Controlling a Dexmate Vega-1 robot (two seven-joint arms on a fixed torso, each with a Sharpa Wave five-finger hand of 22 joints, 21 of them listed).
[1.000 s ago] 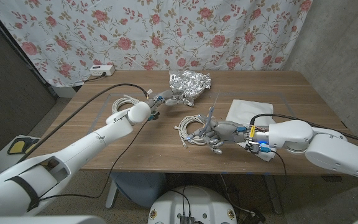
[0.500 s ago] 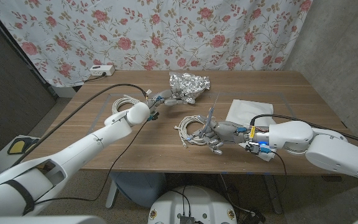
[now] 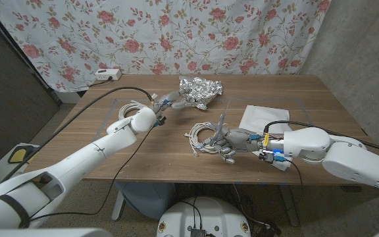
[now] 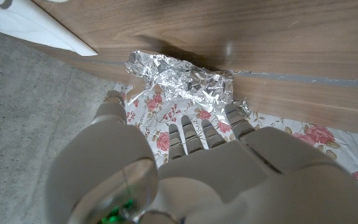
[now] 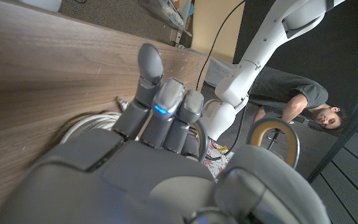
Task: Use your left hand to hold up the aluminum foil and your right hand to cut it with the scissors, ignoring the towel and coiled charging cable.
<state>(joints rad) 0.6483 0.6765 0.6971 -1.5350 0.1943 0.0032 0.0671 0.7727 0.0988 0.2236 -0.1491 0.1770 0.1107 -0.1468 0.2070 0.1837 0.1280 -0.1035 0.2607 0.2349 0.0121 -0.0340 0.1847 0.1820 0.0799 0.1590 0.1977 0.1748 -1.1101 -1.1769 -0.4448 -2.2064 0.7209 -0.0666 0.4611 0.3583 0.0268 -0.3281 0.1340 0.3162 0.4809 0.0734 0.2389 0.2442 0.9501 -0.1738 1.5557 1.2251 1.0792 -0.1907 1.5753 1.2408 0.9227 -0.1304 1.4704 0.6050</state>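
The crumpled aluminum foil (image 3: 201,88) sits at the table's far middle, also seen ahead of the fingers in the left wrist view (image 4: 178,81). My left hand (image 3: 170,102) reaches its near left edge with fingers spread. One fingertip (image 4: 237,113) touches the foil, but a grip is not plain. My right hand (image 3: 234,141) grips the scissors (image 3: 224,116), their blades pointing up and away. A handle ring of the scissors (image 5: 272,134) shows by the thumb. That hand hovers at the coiled white cable (image 3: 202,139).
A white towel (image 3: 263,117) lies right of the scissors. A second cable bundle (image 3: 131,107) lies at the left, under my left arm. A power strip (image 3: 107,74) sits beyond the far left corner. A person (image 5: 303,102) leans in behind the robot.
My left hand has lifted a little by the foil, whose near edge has pulled up and back. The right hand with the scissors has barely moved.
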